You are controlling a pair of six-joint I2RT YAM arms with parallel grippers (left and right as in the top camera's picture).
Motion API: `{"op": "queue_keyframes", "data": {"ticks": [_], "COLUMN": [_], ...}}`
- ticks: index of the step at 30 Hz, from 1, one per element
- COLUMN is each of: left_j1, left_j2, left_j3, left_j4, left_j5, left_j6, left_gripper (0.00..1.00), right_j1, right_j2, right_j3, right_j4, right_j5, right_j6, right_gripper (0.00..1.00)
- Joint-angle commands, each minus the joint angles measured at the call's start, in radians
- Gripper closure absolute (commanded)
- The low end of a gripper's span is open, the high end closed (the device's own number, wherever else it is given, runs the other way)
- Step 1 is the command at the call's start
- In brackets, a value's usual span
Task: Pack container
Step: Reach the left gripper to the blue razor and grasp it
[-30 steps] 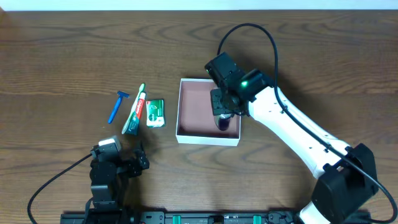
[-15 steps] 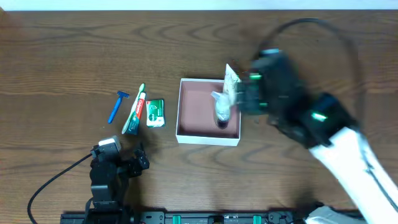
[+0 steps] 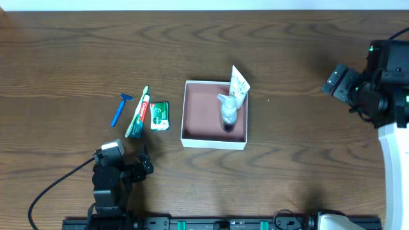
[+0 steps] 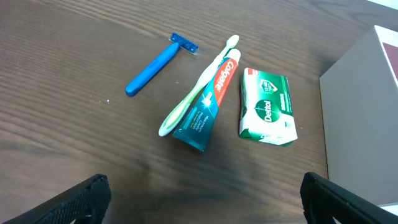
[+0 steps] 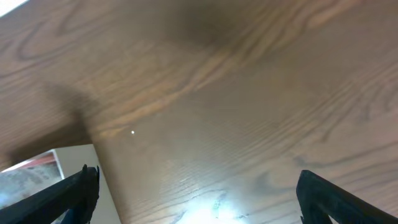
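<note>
Because its white walls look thin, the container is probably light and somewhat flexible, and likely to slide or buckle under a sideways push. I judge it best left where it sits, at the middle of the desk, and filled from above. If it must be shifted, a pinch over one wall near a corner seems the firmest hold.

Inside, along its right side, a clear bottle seems to lie on the reddish-brown floor. A white tube leans over the far right corner, partly past the rim. Most of the floor is bare.

Near the left wall lies a green soap box, then a toothpaste tube with a green toothbrush against it, then a blue razor slightly apart. Nothing stands between these and the container.

The left arm sits near the desk's front edge, close to them, its jaws spread wide and empty. The right arm is well off to the right, its jaws likewise wide apart and holding nothing.
</note>
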Motion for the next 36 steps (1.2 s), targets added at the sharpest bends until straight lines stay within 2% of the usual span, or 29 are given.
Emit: {"op": "queue_keyframes", "data": {"ticks": [1, 3, 8, 13, 17, 21, 26, 31, 36], "left_j1": [-0.003, -0.004, -0.004, -0.003, -0.003, -0.003, 0.005, 0.079, 0.163], "left_j2": [-0.008, -0.008, -0.008, -0.003, 0.102, 0.349, 0.724, 1.092, 1.372], "left_j3": [-0.016, -0.016, -0.016, 0.016, 0.128, 0.329, 0.642, 0.948, 1.108], "left_j4": [0.007, 0.023, 0.079, 0.235, 0.180, 0.045, -0.092, -0.224, -0.278], "left_j5": [-0.041, -0.102, -0.080, -0.061, -0.061, -0.061, -0.061, -0.061, -0.061], "left_j6": [0.034, 0.043, 0.020, 0.015, -0.021, 0.003, 0.116, 0.209, 0.259], "left_gripper": [0.02, 0.02, 0.02, 0.02, 0.02, 0.02, 0.02, 0.02, 0.02], "right_j1": [-0.022, -0.022, -0.022, -0.022, -0.022, -0.022, -0.022, -0.022, -0.022], "right_j2": [0.026, 0.039, 0.054, 0.054, 0.054, 0.054, 0.053, 0.054, 0.053], "right_j3": [0.000, 0.000, 0.000, 0.000, 0.000, 0.000, 0.000, 0.000, 0.000], "right_j4": [-0.003, 0.002, 0.009, 0.008, 0.008, 0.009, 0.008, 0.008, 0.008], "right_j5": [-0.049, -0.049, -0.049, -0.049, -0.049, -0.049, -0.049, -0.049, -0.049], "right_j6": [-0.002, -0.001, -0.002, -0.002, -0.002, -0.002, -0.002, -0.002, -0.002], "right_gripper": [0.01, 0.01, 0.01, 0.01, 0.01, 0.01, 0.01, 0.01, 0.01]}}
